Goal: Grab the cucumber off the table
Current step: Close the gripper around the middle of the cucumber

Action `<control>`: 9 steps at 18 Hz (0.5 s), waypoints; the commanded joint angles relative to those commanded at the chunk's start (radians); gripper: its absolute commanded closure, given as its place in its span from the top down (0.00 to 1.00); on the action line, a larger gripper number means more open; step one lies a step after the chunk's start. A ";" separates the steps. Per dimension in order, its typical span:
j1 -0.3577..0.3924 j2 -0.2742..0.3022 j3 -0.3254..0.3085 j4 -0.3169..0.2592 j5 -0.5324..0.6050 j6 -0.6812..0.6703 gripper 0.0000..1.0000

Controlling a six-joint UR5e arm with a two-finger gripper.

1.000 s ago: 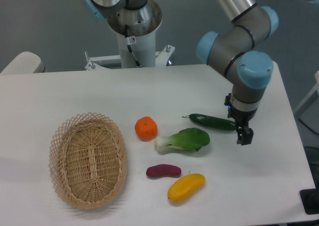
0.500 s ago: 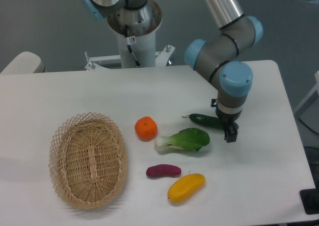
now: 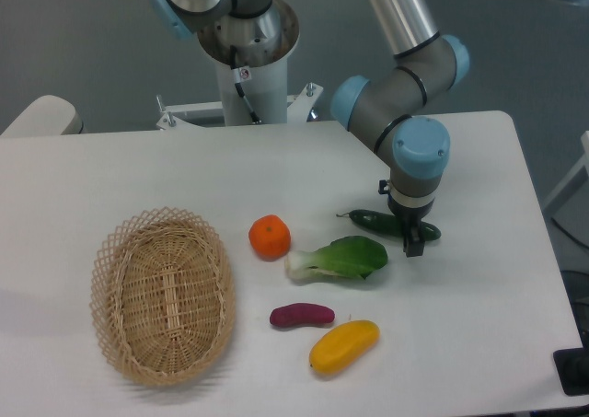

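The gripper (image 3: 414,243), its opening hidden, stands over the cucumber (image 3: 373,221), beside the bok choy (image 3: 342,258).

The white bench (image 3: 138,173) had rounded corners. On it lay a wicker basket (image 3: 162,294) at 9 o'clock, an orange (image 3: 270,237) near the middle, a leafy bok choy (image 3: 338,259) just right of it, a dark green cucumber (image 3: 375,221) toward 3 o'clock, and a purple sweet potato (image 3: 302,316) beside a yellow mango (image 3: 344,346) at 5 o'clock.
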 joint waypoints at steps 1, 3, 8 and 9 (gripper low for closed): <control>0.000 0.000 0.002 0.000 0.000 0.000 0.82; 0.000 -0.002 0.005 0.000 0.000 0.000 0.59; 0.000 -0.005 0.014 -0.002 0.002 0.003 0.39; 0.000 -0.005 0.015 -0.002 0.005 0.003 0.36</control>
